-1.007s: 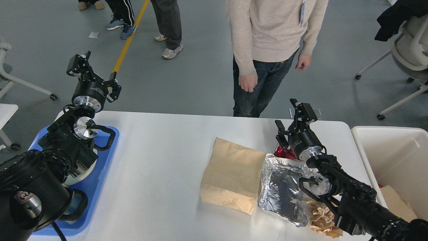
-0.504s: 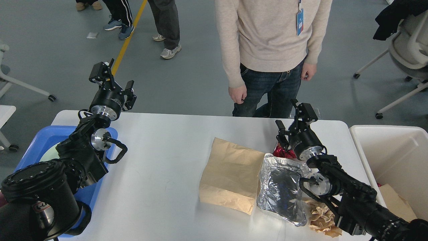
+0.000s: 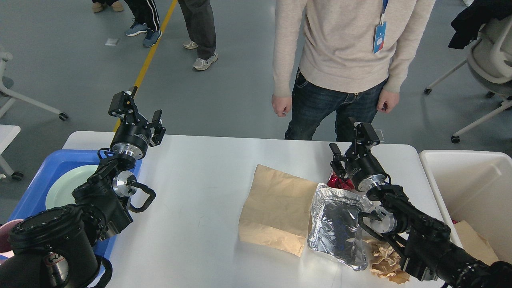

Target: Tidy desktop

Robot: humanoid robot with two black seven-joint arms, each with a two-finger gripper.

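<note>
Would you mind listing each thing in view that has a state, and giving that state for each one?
left gripper: open, empty, raised over the desktop's far left corner.
right gripper: open, empty, above the red wrapper.
desktop: littered on the right side.
brown paper bag: lying flat, creased.
foil bag: crumpled, lying flat.
red wrapper: crumpled, partly hidden.
crumpled brown paper: balled up, near edge.
blue tray: holds a pale plate.
white bin: holds brown paper.

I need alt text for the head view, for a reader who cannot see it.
Two black robot arms reach over a white desktop where a brown paper bag, a foil bag and crumpled paper lie. The left gripper and right gripper are open and empty.
</note>
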